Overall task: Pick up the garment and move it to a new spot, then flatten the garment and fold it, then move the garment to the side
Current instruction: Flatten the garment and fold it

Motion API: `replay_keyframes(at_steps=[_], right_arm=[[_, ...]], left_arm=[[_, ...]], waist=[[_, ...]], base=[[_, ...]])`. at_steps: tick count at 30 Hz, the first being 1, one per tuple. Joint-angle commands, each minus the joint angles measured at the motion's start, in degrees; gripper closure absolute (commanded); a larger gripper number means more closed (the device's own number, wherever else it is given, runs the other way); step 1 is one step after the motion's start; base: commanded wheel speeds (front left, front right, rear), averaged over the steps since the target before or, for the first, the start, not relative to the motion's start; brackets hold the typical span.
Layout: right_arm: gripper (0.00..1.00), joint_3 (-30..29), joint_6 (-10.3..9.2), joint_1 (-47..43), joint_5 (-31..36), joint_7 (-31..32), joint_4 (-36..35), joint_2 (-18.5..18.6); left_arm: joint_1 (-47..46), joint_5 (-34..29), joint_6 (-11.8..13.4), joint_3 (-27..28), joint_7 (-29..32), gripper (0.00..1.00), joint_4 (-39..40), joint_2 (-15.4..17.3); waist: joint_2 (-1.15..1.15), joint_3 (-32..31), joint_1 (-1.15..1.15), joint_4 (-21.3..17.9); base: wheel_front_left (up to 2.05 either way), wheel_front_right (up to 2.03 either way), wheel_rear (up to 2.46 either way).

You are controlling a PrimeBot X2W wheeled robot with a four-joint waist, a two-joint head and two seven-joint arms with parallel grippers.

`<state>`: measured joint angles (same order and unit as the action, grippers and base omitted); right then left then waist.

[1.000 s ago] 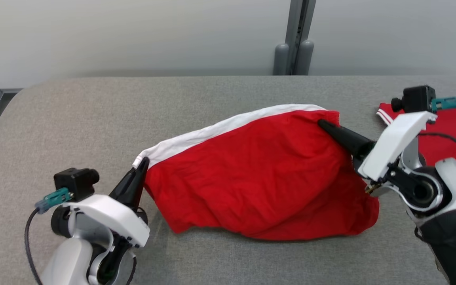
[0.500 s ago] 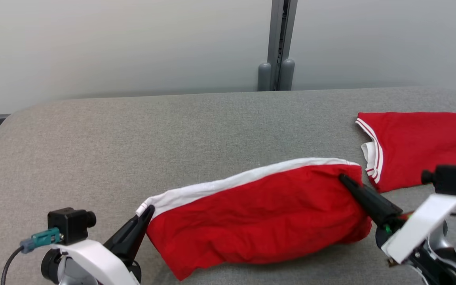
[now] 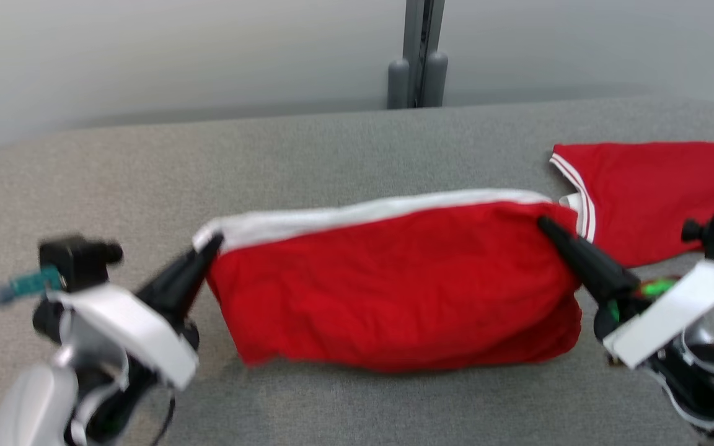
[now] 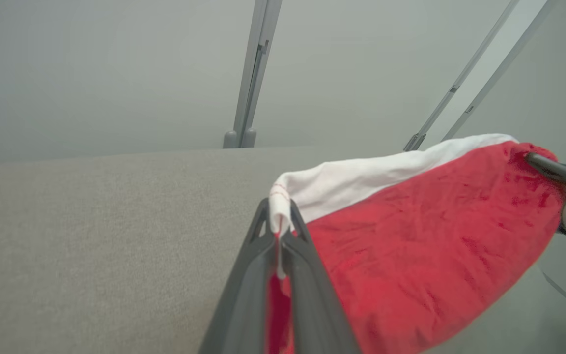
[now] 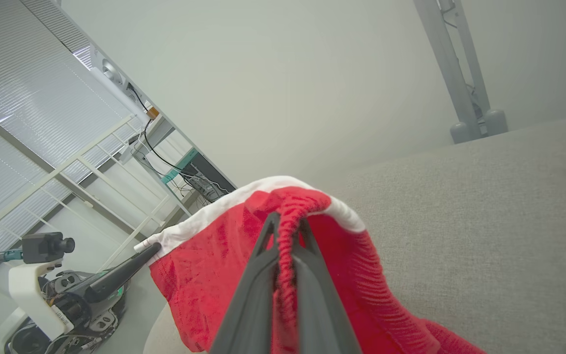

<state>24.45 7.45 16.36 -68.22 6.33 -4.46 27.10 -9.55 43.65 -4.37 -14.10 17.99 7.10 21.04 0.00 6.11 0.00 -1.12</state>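
Holding the red garment (image 3: 394,291) up by its two top corners, the robot has it spread like a little flag over the grey table (image 3: 332,142). The left gripper (image 3: 208,244) is pinched tight on the corner where the white band (image 3: 363,214) ends. The right gripper (image 3: 546,224) is pinched tight on the bunched red corner at the other end.

The long way of the garment runs side to side, straight from one gripper to the other. The white band is along the top and the red part hangs down. The bottom edge looks like it sits on the table or just over it; I cannot tell which.

Each arm is right at its own corner, so neither one is nearer. I think both must move together, or the cloth will sag or twist.

Another red cloth (image 3: 654,192) lies flat on the table, just beside the right gripper. There is bare table behind the garment and off to the left, so that looks like the better way to go to lay it down.
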Motion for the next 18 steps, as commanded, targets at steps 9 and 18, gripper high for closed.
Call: replay_keyframes(at_steps=[9, 18], right_arm=[[1.0, 2.7, 0.11, 27.3, 1.4, 1.7, 10.3, -5.7], [1.0, 5.6, 0.1, 56.9, 2.6, -7.6, 23.9, -12.8]], left_arm=[[-31.4, -0.5, -3.0, -2.6, 1.8, 1.0, -19.4, 5.1], [-65.7, -6.1, -3.1, -12.5, -10.4, 1.0, -35.7, 10.4]], waist=[[0.0, 16.0, 0.0, -4.2], [0.0, 26.5, 0.0, -6.7]], base=[[0.0, 0.0, 0.0], [0.0, 0.0, 0.0]])
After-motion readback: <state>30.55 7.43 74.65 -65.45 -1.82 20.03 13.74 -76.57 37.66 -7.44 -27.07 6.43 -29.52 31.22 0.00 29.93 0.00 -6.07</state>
